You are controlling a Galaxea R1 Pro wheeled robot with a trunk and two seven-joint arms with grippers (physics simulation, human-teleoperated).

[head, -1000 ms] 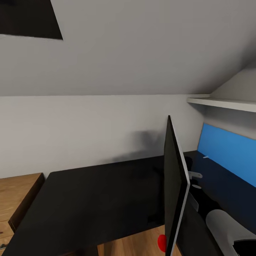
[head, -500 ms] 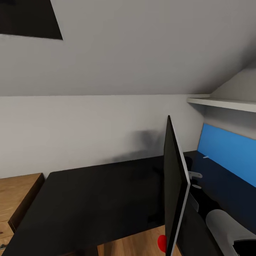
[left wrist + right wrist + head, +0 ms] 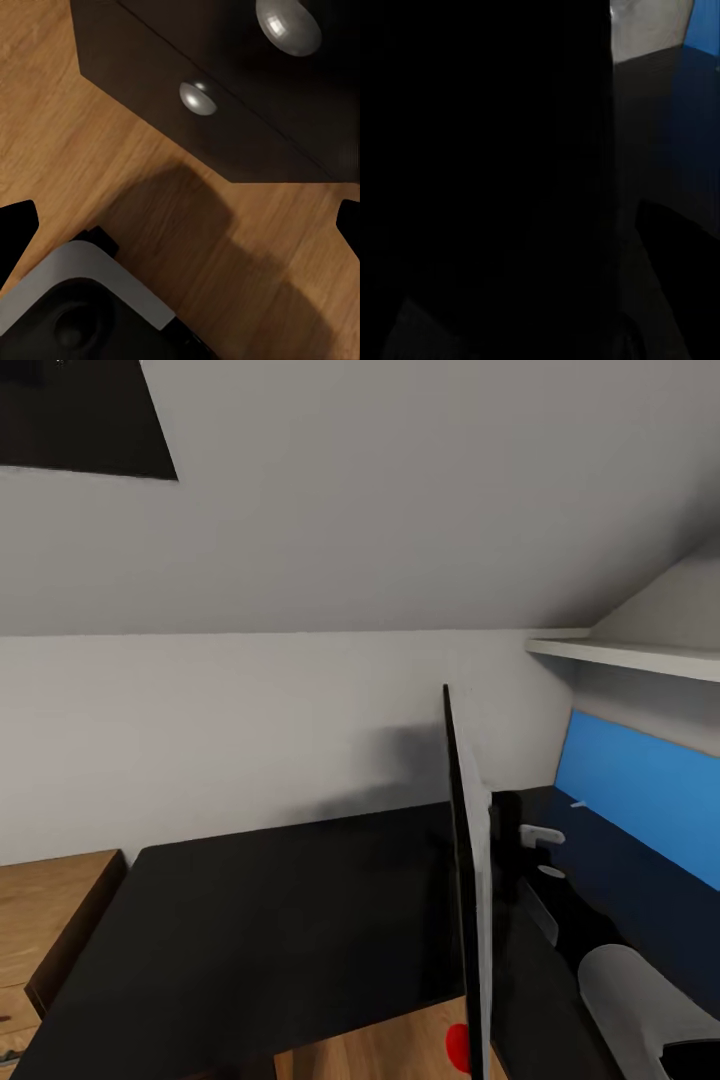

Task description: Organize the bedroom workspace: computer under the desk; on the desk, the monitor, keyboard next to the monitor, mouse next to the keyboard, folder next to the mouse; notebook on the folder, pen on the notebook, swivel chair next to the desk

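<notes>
At 5 o'clock in the head view, nearest the camera, the right arm's rounded pale grey forearm (image 3: pixel 640 1010) lies low over the large black L-shaped desk (image 3: pixel 290 920). Just left of it, at about 6 o'clock, stands the wide thin monitor (image 3: pixel 470 900), seen edge-on: a thin vertical blade with its black front facing left, its light grey back facing right, and a small red dot (image 3: pixel 457 1048) at its lower corner.

Compared with 0.5 s ago, the monitor has turned and shifted left: its top edge now sits further left, the black front has narrowed to a sliver, and the right arm's black gripper shows behind it.

The right wrist view is almost wholly dark, the black panel close before the camera, with a strip of blue wall panel (image 3: pixel 703 26) at one corner. I cannot tell whether the right gripper is clamped or spread.

In the left wrist view the left gripper (image 3: pixel 180 225) is spread wide, holding nothing; 2 black fingertips (image 3: pixel 15 225) frame the wooden floor (image 3: pixel 247 247), the robot's grey-and-black base (image 3: pixel 82 300) and the desk's black drawer unit (image 3: pixel 225 97) with 2 round silver knobs (image 3: pixel 198 97).

Farther back, at 3 o'clock in the head view, the long blue wall panel (image 3: pixel 640 800) lines the desk's rear under a white shelf (image 3: pixel 630 656). At 9 o'clock sits a light wooden nightstand (image 3: pixel 50 910), and the white sloped wall (image 3: pixel 300 560) rises beyond.
</notes>
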